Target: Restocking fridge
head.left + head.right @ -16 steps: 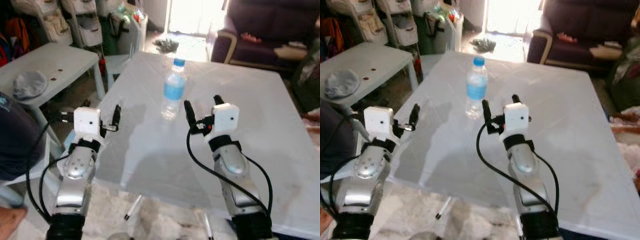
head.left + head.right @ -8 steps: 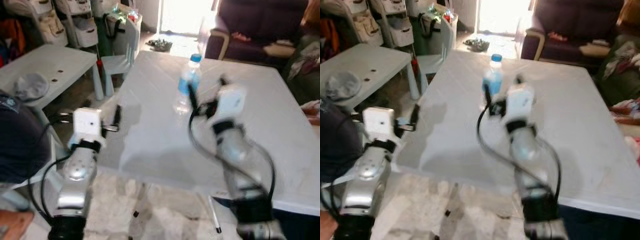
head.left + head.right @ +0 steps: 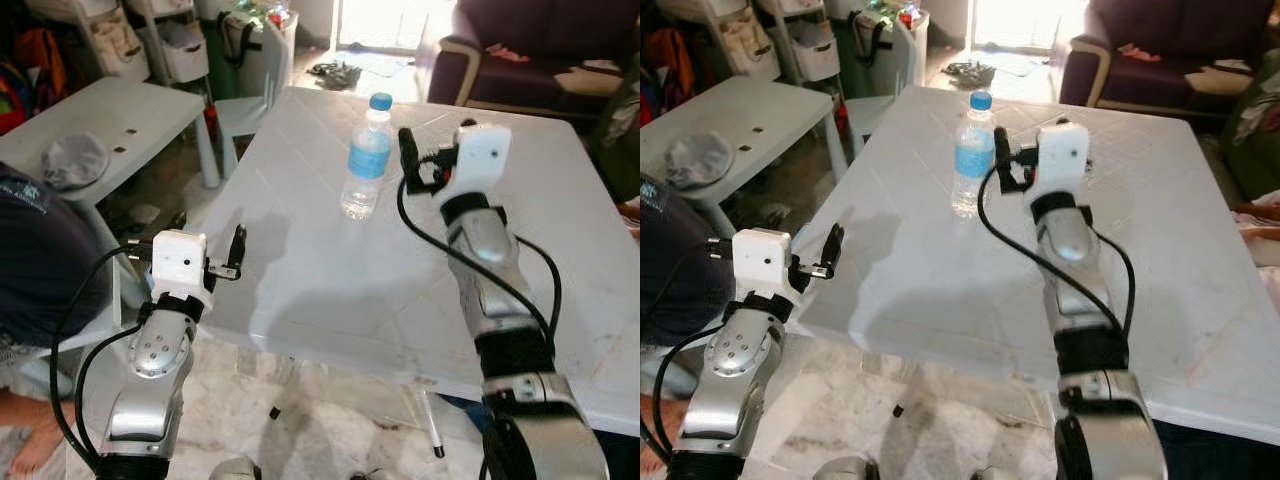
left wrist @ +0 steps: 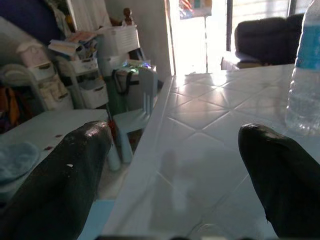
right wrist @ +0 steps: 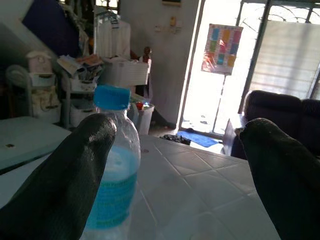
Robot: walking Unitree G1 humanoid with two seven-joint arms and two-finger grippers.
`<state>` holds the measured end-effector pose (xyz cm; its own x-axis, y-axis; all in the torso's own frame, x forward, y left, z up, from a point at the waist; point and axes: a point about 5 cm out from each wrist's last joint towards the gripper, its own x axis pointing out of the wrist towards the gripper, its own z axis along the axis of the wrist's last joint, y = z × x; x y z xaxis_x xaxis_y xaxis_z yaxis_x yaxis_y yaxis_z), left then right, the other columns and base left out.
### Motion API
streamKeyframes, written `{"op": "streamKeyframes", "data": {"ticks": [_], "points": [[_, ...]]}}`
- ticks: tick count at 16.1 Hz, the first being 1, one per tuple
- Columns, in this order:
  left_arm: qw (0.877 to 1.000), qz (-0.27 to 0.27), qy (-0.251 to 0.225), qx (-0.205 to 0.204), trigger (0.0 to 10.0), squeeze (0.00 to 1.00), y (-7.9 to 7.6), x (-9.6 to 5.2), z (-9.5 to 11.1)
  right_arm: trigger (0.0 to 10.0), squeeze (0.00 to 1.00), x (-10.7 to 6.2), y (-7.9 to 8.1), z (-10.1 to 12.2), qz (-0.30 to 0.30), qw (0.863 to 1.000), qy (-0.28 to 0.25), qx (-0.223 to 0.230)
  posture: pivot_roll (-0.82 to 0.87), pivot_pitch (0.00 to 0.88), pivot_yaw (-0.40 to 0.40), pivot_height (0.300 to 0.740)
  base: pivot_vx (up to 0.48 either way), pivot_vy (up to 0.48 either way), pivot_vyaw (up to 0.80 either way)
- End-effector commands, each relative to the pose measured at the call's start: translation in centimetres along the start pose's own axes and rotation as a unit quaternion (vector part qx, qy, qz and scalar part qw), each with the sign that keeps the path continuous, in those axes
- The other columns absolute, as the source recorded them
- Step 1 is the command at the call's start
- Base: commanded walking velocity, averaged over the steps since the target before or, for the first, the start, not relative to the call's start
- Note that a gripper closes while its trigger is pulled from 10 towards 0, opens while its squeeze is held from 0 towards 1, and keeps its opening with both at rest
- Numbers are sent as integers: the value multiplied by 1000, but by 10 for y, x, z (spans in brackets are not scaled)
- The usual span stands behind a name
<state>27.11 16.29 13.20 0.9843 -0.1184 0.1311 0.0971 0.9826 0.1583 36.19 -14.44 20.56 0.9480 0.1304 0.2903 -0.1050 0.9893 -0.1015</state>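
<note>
The white table point(image 3: 330, 280) fills the centre of the scene. The water bottle point(image 3: 366, 158) stands upright at its far middle. The right gripper point(image 3: 432, 162), jaws released, hangs just right of the bottle. The left gripper point(image 3: 208, 244), jaws released, hovers at the table's near left edge.

You see the clear plastic water bottle point(image 4: 306, 70) cut off at three o'clock; its blue cap is out of frame.

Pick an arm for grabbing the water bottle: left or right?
Right. The right gripper is open, raised over the table just beside the water bottle. The left gripper sits low at the table's near edge, farther off.
</note>
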Motion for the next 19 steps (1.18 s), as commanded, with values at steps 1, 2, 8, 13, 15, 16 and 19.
{"op": "streamKeyframes", "data": {"ticks": [1, 2, 8, 13, 15, 16, 19], "points": [[1000, -3, -4, 12, 10000, 0, 3, 0, 6, 10000, 0, 7, -4, 4, 0, 1000, -8, -8, 147, 62, -27, 740, 0, 0, 0], [1000, -1, -5, 14, 10000, 0, 4, 2, 7, 10000, 0, 9, -4, 6, 4, 1000, -10, -11, 151, 62, -24, 740, 0, 0, 0], [1000, 5, -1, 21, 10000, 0, 8, 0, 8, 10000, 0, 20, 6, 10, 85, 996, -4, 20, 155, 61, -29, 740, 0, 0, 0], [1000, -1, 7, 24, 10000, 0, 10, -4, 7, 10000, 0, 30, 3, 18, 105, 994, -12, 3, 168, 74, -21, 740, 0, 0, 0], [1000, -2, 10, 26, 10000, 0, 12, -5, 7, 10000, 0, 34, 6, 22, 115, 993, -17, -3, 175, 81, -16, 740, 0, 0, 0], [1000, -4, 11, 28, 10000, 0, 12, -6, 8, 10000, 0, 37, 6, 24, 119, 993, -17, -1, 178, 84, -14, 740, 0, 0, 0], [999, -7, 16, 33, 10000, 0, 15, -9, 7, 10000, 0, 45, 12, 27, 137, 990, -8, 8, 187, 94, -6, 740, 0, 0, 0]]}}
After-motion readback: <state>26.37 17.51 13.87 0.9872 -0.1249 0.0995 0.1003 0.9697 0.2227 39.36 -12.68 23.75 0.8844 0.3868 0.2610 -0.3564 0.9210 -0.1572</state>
